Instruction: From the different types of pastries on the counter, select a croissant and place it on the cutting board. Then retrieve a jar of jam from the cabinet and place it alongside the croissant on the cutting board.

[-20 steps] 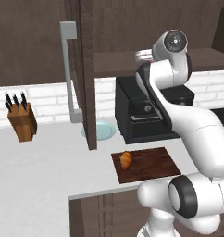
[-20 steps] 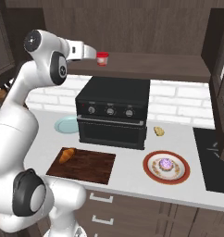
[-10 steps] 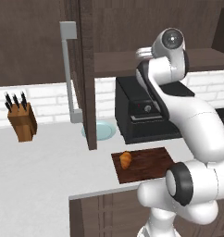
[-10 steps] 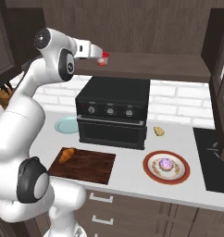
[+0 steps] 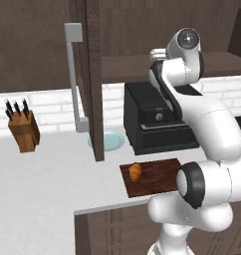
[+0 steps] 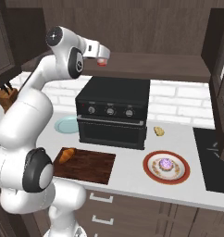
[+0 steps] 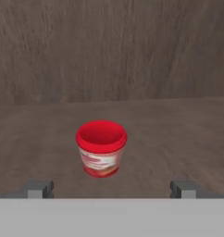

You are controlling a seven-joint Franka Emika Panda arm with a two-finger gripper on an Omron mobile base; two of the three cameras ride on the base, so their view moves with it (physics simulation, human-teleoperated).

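The jar of jam [image 7: 101,148], red-lidded with a pale reddish body, stands on the wooden shelf of the cabinet [image 6: 160,65]. My gripper [image 7: 110,189] is open just short of it, one fingertip [image 7: 37,189] on each side and neither touching. From the right base view the hand [image 6: 99,50] hovers right by the jar [image 6: 102,62]. The croissant [image 5: 135,172] lies on the left end of the cutting board [image 5: 157,177], also seen as croissant [image 6: 66,155] on board [image 6: 88,166]. A round pink frosted pastry [image 6: 165,163] sits on a red-rimmed plate.
The cabinet's open door [image 5: 95,79] with its grey bar handle [image 5: 72,74] juts out left of the arm. A black oven [image 6: 114,113] stands below the shelf. Around it are a pale blue plate [image 5: 107,140], a knife block [image 5: 24,130] and a small pastry [image 6: 158,131].
The arm has swung further right into the cabinet, bringing the hand up to the jar. The jaws have stayed open and the jar has not moved.
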